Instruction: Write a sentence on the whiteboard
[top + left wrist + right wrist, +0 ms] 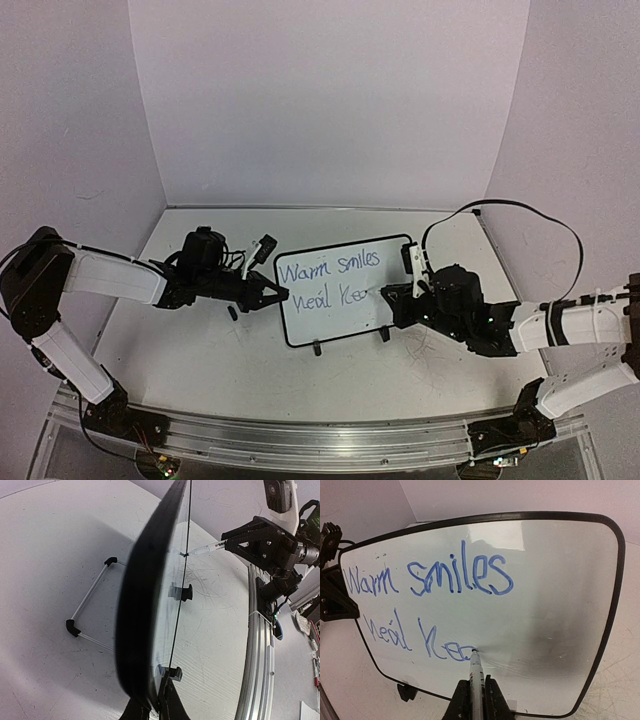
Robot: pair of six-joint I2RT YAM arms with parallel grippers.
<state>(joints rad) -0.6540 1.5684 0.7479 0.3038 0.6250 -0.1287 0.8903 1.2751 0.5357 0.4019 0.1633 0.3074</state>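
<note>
The whiteboard stands on its feet in the middle of the table, between the two arms. We judge it light, stiff and glossy-slick, so it may tip or slide under pen pressure. Its thin black frame is the place to hold it. The left gripper is clenched on the board's left edge, bracing it. The sentence reads "Warm smiles" over an unfinished second line. The right gripper is clamped around a marker, whose tip touches the board at that line's end. We count one whiteboard, two feet, two written lines, one marker and two grippers.
</note>
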